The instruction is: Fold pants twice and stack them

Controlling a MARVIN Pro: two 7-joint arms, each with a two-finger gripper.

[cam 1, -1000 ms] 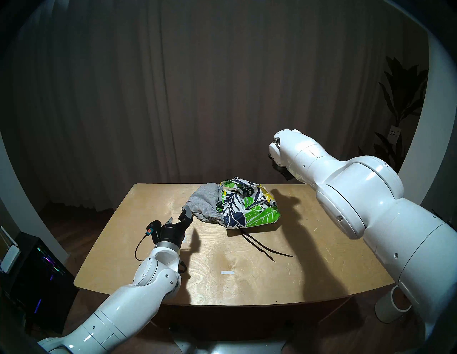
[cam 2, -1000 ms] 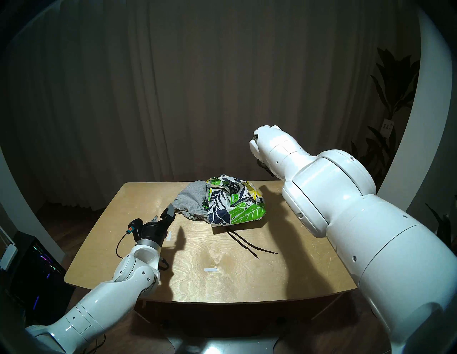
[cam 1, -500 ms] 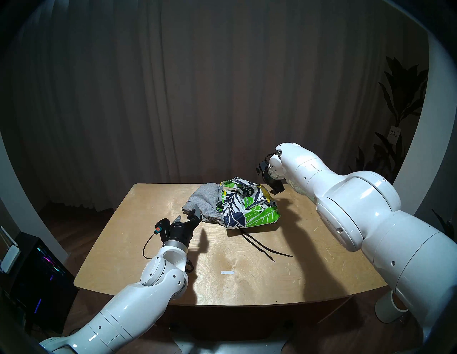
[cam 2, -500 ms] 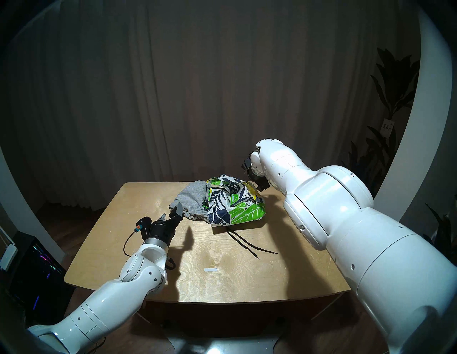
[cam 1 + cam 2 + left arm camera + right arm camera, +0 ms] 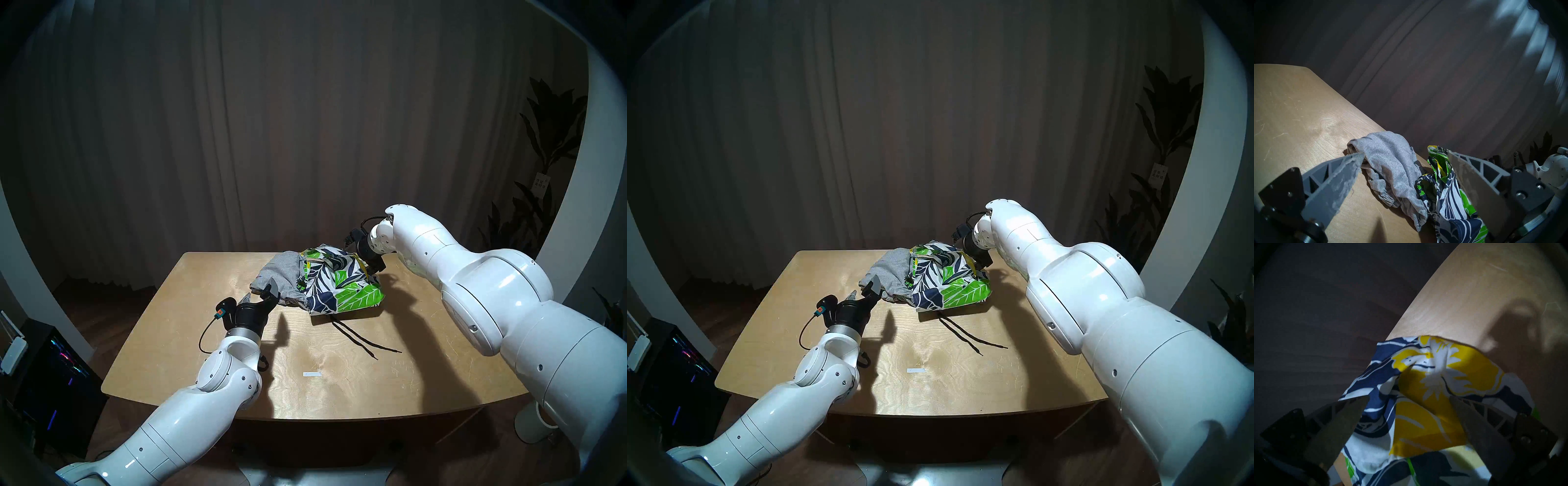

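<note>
Right tool [image 5: 1407, 422] now dropped onto crumpled navy-white floral shorts [image 5: 342, 285] at the far side of the wooden surface [image 5: 339, 380], fingers wide. Left tool [image 5: 1405, 171] wide beside the heather-grey jersey shorts [image 5: 1391, 162]. Nothing folded yet.

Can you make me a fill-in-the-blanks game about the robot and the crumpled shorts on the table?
1. The plain shorts are the colour ____.
2. The leafy shorts have a black ____ trailing across the table toward the robot.
3. The left gripper is open around the ____ shorts.
4. The right gripper is open over a ____ flower on the leafy shorts.

Missing words: grey; drawstring; grey; yellow
</note>
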